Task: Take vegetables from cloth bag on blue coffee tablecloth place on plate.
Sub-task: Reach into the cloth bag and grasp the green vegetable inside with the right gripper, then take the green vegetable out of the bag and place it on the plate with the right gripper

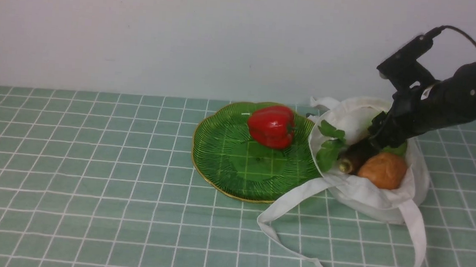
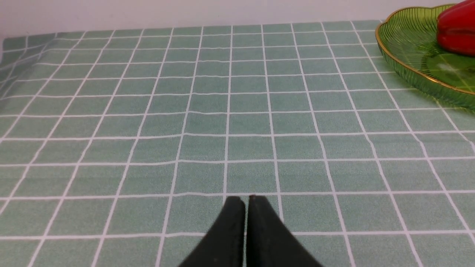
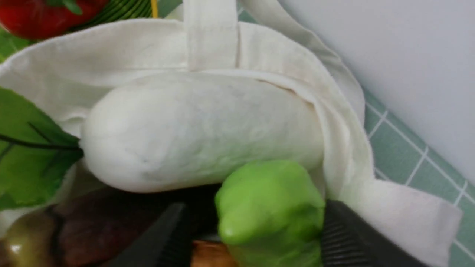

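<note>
Pale teal checked tablecloth [image 1: 93,161] covers the table below a plain wall. The left gripper [image 2: 245,200] points along it, jaws pressed together and empty. Mid-table, the green plate [image 1: 219,157] carries a red pepper [image 1: 272,125]. Just right, the cloth bag [image 1: 367,197] holds a dark root [image 1: 356,154], potato [image 1: 383,170], leafy radish [image 3: 200,126] and cucumber [image 3: 271,193]. The right gripper [image 3: 254,205] reaches inside, jaws parted around the cucumber, one finger touching it.
</note>
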`<act>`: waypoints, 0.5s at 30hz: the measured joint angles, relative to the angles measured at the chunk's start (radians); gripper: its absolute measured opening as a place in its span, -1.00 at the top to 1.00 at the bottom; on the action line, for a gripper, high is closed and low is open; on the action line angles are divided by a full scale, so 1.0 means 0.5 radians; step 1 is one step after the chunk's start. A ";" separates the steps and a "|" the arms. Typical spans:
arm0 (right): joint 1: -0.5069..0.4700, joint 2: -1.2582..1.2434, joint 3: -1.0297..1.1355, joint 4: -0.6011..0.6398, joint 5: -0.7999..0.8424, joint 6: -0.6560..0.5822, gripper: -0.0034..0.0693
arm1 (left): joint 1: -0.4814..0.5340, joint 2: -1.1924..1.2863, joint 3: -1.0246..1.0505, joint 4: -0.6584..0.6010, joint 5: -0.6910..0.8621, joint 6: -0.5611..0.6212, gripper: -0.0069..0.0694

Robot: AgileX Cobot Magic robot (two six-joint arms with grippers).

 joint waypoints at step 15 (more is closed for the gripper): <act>0.000 -0.337 -0.006 -0.044 0.251 0.055 0.20 | 0.000 0.000 0.000 0.000 0.000 0.000 0.84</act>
